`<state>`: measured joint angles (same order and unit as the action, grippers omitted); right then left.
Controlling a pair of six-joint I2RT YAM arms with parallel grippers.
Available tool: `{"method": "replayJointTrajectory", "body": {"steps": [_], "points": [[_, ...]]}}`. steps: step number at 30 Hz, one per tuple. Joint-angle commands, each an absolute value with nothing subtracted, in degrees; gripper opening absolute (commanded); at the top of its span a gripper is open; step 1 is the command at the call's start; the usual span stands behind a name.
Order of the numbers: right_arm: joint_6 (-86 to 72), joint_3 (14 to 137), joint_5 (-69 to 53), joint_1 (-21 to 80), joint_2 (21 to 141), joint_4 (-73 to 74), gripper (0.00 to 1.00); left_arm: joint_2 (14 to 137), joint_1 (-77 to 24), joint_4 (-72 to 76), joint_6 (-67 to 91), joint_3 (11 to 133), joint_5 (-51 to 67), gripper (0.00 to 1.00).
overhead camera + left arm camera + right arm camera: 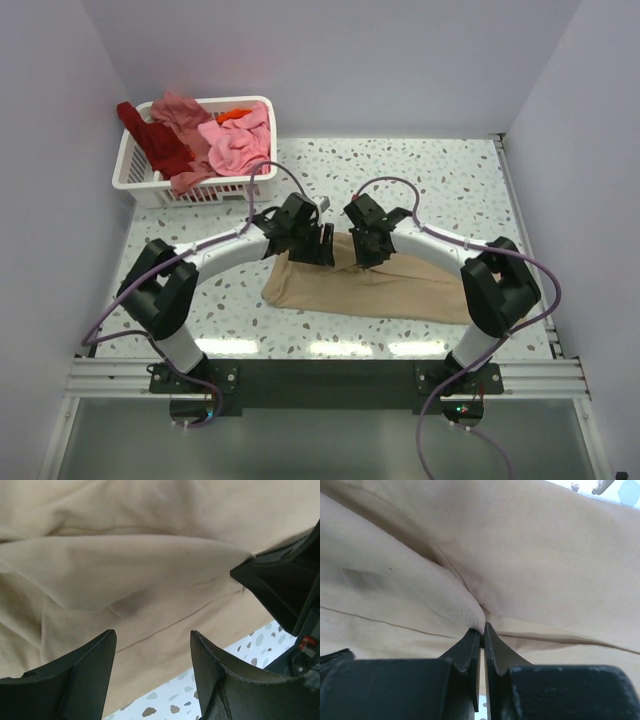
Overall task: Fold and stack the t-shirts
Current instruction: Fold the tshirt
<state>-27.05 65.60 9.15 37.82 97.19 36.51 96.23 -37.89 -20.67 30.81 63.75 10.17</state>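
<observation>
A large tan t-shirt (370, 288) lies folded on the speckled table between the two arms. My left gripper (322, 243) hovers over its upper left edge, open, with nothing between its fingers; in the left wrist view the gripper (152, 640) shows tan t-shirt (150, 570) and a strip of table below. My right gripper (368, 250) is shut on a pinched fold of the tan t-shirt (520, 555); the right wrist view has the gripper (482, 629) closed on a hemmed edge. Pink (240, 142), salmon (180, 110), dark red (160, 142) and orange (235, 113) t-shirts sit heaped in the basket.
A white slatted basket (190, 192) stands at the back left of the table (450, 180), with the dark red shirt hanging over its left rim. White walls close in the left, back and right sides. The right gripper's black body (280, 580) shows in the left wrist view.
</observation>
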Motion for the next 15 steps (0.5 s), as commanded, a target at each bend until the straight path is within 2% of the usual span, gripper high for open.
{"method": "replayJointTrajectory", "body": {"steps": [1, 15], "points": [[-25.66, 65.92, 6.07, 36.92, 96.07, 37.35, 0.05, 96.59, -39.02, -16.00, 32.25, 62.31, 10.28, 0.65], [-25.49, 63.81, 2.29, 35.51, 95.27, 34.98, 0.04, 106.61, -41.75, -20.47, 34.98, 69.17, 2.74, 0.56]]}}
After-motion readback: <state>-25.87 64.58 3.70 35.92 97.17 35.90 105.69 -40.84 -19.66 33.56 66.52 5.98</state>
